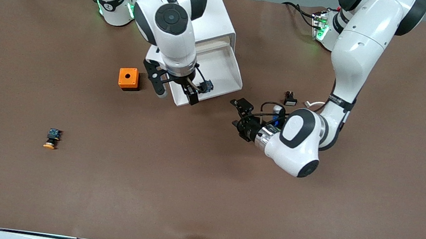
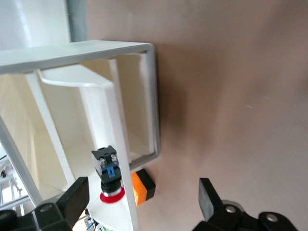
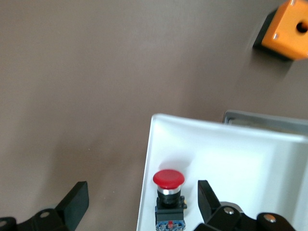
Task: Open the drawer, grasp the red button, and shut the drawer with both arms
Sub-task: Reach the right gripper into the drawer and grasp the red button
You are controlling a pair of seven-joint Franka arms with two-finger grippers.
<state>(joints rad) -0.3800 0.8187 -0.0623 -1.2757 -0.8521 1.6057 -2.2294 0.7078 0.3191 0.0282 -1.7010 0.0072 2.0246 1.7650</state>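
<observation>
The drawer (image 1: 220,61) stands pulled out of the white cabinet (image 1: 210,12). The button (image 1: 206,86) lies in it near its front rim, red cap and bluish back end showing in the right wrist view (image 3: 168,179) and the left wrist view (image 2: 108,175). My right gripper (image 1: 177,92) is open over the drawer's front corner. One finger is over the table, the other over the tray (image 3: 216,159), and the button sits between them, not gripped. My left gripper (image 1: 240,117) is open and empty above the table, beside the drawer (image 2: 149,96) toward the left arm's end.
An orange box with a hole (image 1: 128,78) stands beside the drawer toward the right arm's end. An orange-capped button (image 1: 51,138) lies nearer the front camera. A small black-and-white part (image 1: 290,99) lies by the left arm.
</observation>
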